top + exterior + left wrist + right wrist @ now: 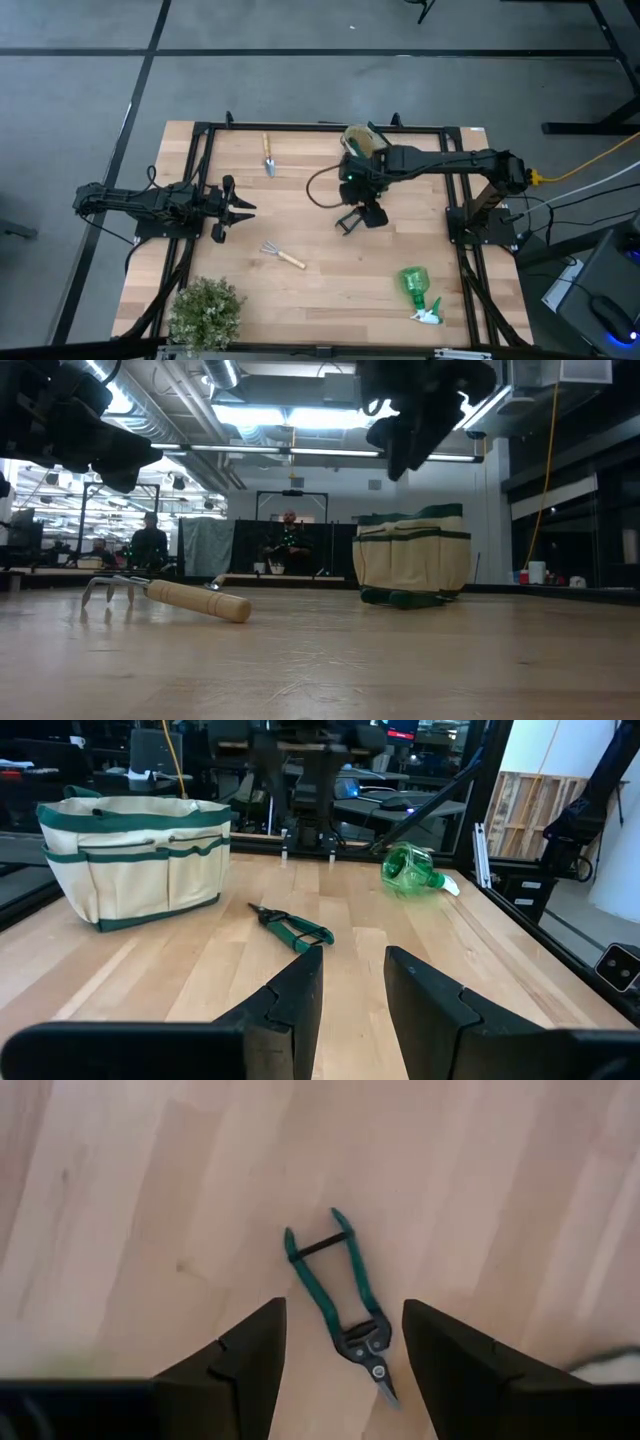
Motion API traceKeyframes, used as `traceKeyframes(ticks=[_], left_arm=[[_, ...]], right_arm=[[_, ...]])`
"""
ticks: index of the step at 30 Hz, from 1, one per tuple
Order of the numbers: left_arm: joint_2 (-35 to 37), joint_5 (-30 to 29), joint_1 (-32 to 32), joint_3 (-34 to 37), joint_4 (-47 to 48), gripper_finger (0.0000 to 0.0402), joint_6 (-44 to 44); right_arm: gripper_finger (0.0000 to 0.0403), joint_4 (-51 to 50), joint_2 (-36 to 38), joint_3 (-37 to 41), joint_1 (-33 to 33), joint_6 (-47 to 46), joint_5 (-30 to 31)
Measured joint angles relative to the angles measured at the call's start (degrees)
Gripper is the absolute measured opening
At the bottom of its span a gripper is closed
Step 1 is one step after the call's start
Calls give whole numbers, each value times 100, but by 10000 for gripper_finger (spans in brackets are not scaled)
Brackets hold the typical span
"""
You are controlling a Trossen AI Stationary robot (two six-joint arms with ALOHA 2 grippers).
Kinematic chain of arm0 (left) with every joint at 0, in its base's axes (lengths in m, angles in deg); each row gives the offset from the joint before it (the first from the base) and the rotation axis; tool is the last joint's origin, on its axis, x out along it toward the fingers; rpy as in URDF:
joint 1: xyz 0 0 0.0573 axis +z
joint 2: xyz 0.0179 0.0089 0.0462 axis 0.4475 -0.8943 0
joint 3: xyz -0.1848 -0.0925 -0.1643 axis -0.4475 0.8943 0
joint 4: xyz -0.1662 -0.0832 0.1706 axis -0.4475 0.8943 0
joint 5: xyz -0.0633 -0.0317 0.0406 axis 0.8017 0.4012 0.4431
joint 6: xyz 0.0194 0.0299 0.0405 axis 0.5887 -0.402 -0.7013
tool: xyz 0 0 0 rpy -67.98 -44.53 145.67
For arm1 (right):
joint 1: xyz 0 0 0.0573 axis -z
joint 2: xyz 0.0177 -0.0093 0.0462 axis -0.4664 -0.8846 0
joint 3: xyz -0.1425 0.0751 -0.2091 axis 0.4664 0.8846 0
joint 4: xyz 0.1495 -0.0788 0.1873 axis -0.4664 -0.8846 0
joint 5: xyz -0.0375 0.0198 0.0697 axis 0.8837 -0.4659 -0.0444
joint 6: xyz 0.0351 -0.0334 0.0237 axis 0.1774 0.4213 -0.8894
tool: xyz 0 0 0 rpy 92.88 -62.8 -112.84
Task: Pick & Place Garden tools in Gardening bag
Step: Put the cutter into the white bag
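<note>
Wooden-handled pronged rake (170, 596) is seen lying nearest on the wooden table (320, 290), with the green spray bottle (417, 292) on its side to the right. Green-handled pruning shears (345, 1300) lie untouched below the right gripper (343, 1350), its jaws open. Beyond stands the cream-and-green fabric bag (411, 557). The left gripper (354, 980) waits at the left edge, jaws parted and empty.

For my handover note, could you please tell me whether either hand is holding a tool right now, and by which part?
Nothing is held. The right hand hangs open above the pruning shears, which lie on the table untouched. The left hand, open and empty, waits at the table's left side.
</note>
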Motion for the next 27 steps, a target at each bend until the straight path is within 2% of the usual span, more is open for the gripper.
traceKeyframes(ticks=[7,10,19,27], left_arm=[[0,0,2,-2,0,106,0],[0,0,2,0,-2,106,0],[0,0,2,-2,0,106,0],[0,2,2,-2,0,106,0]], right_arm=[[204,481,0,473,-28,1427,48],[204,845,0,713,-32,1835,261],[204,1915,-200,1418,-71,1877,380],[204,2224,-615,1580,-66,1407,381]])
